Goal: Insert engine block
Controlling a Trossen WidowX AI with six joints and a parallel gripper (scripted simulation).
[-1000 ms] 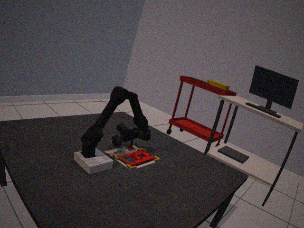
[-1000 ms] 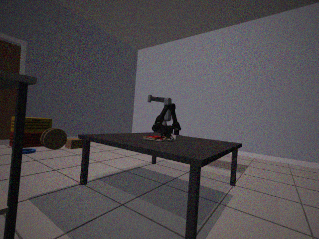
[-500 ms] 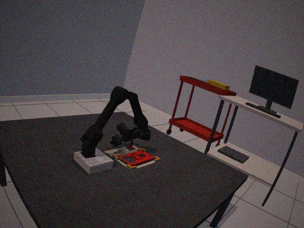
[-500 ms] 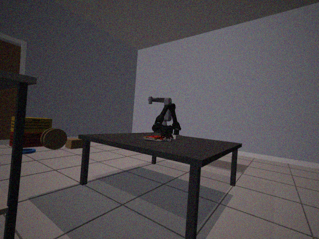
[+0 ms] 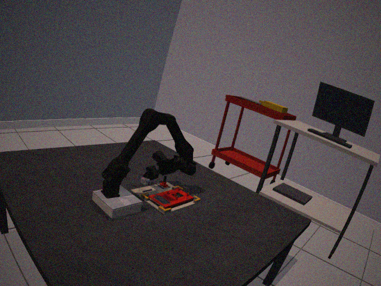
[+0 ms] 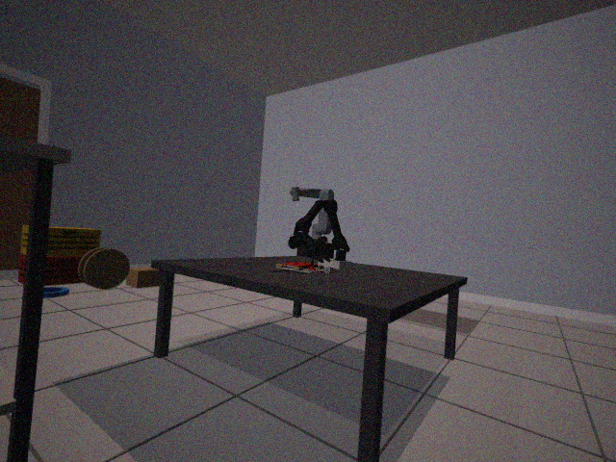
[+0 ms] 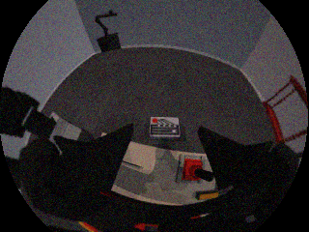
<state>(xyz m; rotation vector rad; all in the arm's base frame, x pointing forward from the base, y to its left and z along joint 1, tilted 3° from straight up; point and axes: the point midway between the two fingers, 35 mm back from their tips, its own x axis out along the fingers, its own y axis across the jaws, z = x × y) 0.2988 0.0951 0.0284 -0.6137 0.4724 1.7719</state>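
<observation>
The engine block [image 5: 144,180] [image 7: 164,127], a small white block with a dark printed face, is just past the board's edge, away from the car body. In the wrist view it shows in the gap between the parted fingertips, with a shadow just below it; whether it touches the table is unclear. My gripper [image 5: 149,176] [image 7: 166,128] is open and not gripping it. The red car body [image 5: 184,197] [image 6: 291,264] lies on the board, with a dark opening in its top. Only slivers of it show low in the wrist view. The block's slot and the rib cannot be made out.
The pale board [image 5: 182,209] [image 7: 142,156] carries a red piece [image 5: 164,185] [image 7: 192,169] with an upright black handle, close beside one finger in the wrist view. The arm's white base [image 5: 125,207] stands near the board. A red cart [image 5: 246,164] and a desk [image 5: 363,152] stand beyond the table.
</observation>
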